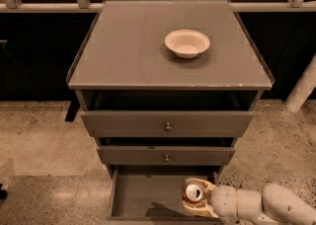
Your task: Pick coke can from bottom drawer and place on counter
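The coke can (193,193), red with a silver top, is held upright above the open bottom drawer (143,194) near its right side. My gripper (198,198) reaches in from the lower right and its pale fingers (203,184) sit on both sides of the can, closed on it. The can's base is clear of the drawer floor. The counter (128,51) is the grey cabinet top above.
A cream bowl (187,42) sits on the counter, right of centre. Two drawer fronts with small knobs (168,127) overhang the bottom drawer. Speckled floor lies on both sides; a white post (302,90) stands at the right.
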You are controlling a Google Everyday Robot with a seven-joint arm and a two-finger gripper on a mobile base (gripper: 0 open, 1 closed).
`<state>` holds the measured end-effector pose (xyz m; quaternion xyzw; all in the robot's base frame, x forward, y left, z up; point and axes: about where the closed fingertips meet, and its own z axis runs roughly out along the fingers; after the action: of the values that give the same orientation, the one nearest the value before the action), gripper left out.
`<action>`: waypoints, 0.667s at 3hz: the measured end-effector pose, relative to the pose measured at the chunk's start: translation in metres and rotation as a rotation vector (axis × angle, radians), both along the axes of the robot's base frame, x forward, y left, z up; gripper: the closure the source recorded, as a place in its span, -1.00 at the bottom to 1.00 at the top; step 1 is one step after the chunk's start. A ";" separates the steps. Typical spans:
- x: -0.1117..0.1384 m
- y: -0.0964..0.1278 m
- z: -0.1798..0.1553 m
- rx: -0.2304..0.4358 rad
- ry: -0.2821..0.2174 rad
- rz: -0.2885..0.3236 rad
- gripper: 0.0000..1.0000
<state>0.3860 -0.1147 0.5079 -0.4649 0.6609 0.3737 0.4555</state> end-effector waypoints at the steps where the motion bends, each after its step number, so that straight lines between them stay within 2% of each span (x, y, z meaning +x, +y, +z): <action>1: 0.000 0.000 0.000 0.000 0.000 0.000 1.00; 2: 0.007 0.005 0.030 -0.032 -0.044 0.018 1.00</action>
<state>0.3929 -0.1096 0.5381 -0.4863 0.6522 0.3569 0.4591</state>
